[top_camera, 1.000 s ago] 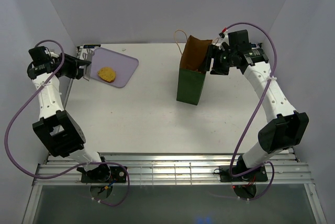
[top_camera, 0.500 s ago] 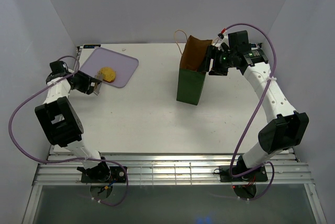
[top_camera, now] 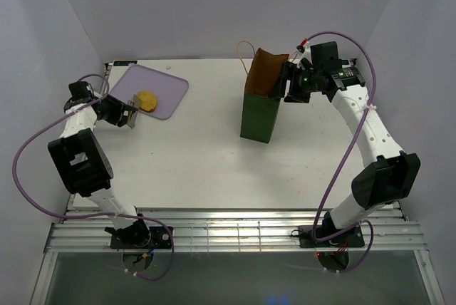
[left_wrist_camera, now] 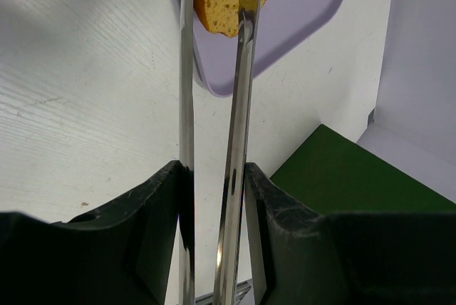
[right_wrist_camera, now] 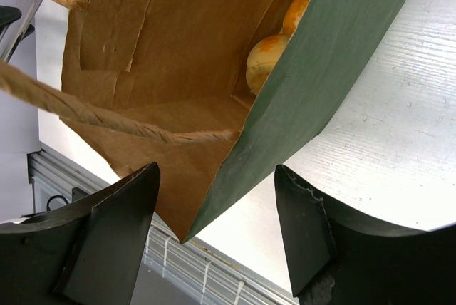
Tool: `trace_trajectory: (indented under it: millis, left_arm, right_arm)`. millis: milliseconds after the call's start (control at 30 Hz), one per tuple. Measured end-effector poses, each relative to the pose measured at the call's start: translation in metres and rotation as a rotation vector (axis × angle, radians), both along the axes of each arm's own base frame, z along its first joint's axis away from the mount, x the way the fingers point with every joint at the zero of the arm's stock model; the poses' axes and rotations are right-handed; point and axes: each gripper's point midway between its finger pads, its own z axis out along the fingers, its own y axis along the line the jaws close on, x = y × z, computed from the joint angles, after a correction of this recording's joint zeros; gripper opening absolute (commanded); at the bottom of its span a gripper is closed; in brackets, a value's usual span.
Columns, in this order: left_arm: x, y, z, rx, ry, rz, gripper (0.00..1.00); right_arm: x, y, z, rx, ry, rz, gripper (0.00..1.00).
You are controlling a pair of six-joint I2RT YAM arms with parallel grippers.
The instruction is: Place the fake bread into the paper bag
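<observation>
One piece of fake bread [top_camera: 147, 100], a yellowish spongy slice, lies on the lilac tray [top_camera: 165, 81] at the back left. My left gripper [top_camera: 116, 113] is shut on metal tongs [top_camera: 132, 103]. In the left wrist view the gripper [left_wrist_camera: 211, 171] clamps the two tong blades [left_wrist_camera: 239, 105], and their tips stand on either side of the slice [left_wrist_camera: 219, 0]. The paper bag [top_camera: 260, 116] stands upright, dark green outside. My right gripper [top_camera: 289, 83] is open with the bag's rim between its jaws. The right wrist view shows the gripper [right_wrist_camera: 217, 177], the brown inside [right_wrist_camera: 185, 41] and two pastries [right_wrist_camera: 267, 59] in the bag.
A tan string handle [right_wrist_camera: 107, 116] crosses the bag's mouth, and another handle loops up behind the bag [top_camera: 244, 52]. White walls close in the table on the left, back and right. The green bag also shows in the left wrist view [left_wrist_camera: 342, 173].
My left arm has swung down from the back left corner and brought the tongs to the slice on the tray. The right arm and the bag have stayed put.
</observation>
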Motion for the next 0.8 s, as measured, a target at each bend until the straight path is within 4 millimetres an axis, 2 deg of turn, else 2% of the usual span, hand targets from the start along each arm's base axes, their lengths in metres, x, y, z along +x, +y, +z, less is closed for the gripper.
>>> trace_trajectory:
  millis: [267, 533, 633, 667, 800]
  left_arm:
    - [0.009, 0.004, -0.014, -0.027, 0.057, -0.002, 0.49]
    - [0.015, 0.006, -0.010, -0.025, 0.056, -0.008, 0.48]
    - [0.017, 0.007, -0.011, -0.028, 0.059, -0.008, 0.39]
    - [0.018, 0.007, -0.012, -0.032, 0.059, -0.009, 0.31]
    - [0.020, 0.006, -0.010, -0.037, 0.048, -0.020, 0.13]
  right_arm:
    - [0.001, 0.000, 0.000, 0.000, -0.003, -0.001, 0.72]
    - [0.001, 0.000, 0.001, 0.000, -0.005, -0.001, 0.72]
    - [0.001, 0.000, 0.001, 0.000, -0.005, -0.001, 0.72]
    - [0.001, 0.000, 0.001, 0.000, -0.005, -0.001, 0.72]
    - [0.000, 0.000, 0.002, 0.001, -0.009, -0.001, 0.72]
